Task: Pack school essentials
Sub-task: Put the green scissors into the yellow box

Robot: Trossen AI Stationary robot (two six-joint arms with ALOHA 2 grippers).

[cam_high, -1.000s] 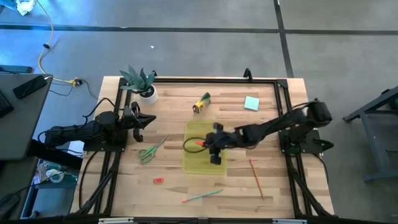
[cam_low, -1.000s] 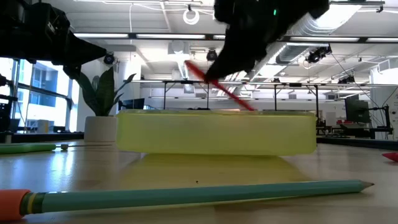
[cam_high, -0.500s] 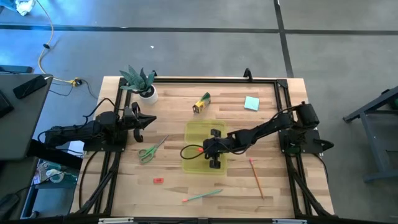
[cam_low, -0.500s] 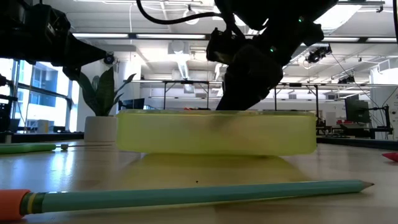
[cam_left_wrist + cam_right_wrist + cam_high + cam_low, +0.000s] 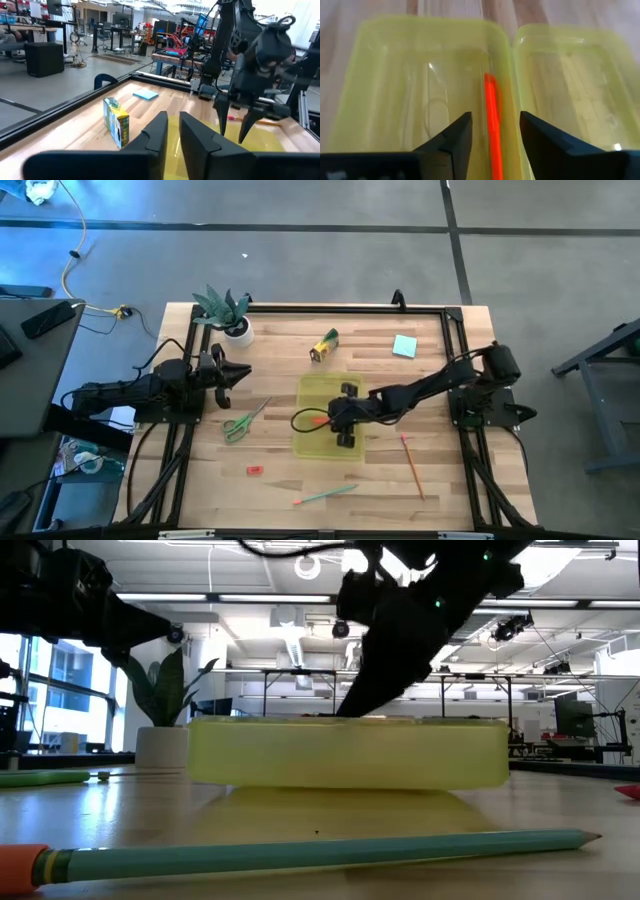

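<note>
**Red pen dropped in case, more items to go**

Wooden table (image 5: 280, 470) under a lab ceiling; you're mid-pack. Right gripper (image 5: 345, 417) hangs over the open yellow-green case (image 5: 325, 442) at table centre. Right wrist view shows its fingers (image 5: 451, 140) parted with nothing between them, and the red pen (image 5: 492, 120) lying loose inside the case along the wall beside the hinge ridge. So judge this step as a release just made.

Left gripper (image 5: 222, 372) waits at the left edge, far of the scissors (image 5: 240, 423). Its fingers (image 5: 159, 131) stand only a sliver apart, holding nothing.

Out on the table:
- scissors, left of the case
- eraser (image 5: 254, 470), near-left
- green pencil (image 5: 325, 494), near edge
- orange pencil (image 5: 411, 463), right of the case
- crayon box (image 5: 324, 346), far of the case
- teal notepad (image 5: 404, 346), far right

Next move, my guess: lift your right gripper clear of the case wall, then take the orange pencil, nearest to it.

View differences: only the right wrist view shows the pen clearly inside; low view's case wall (image 5: 350, 752) hides the contents. Left wrist view alone shows the right gripper's open fingertips side-on.
</note>
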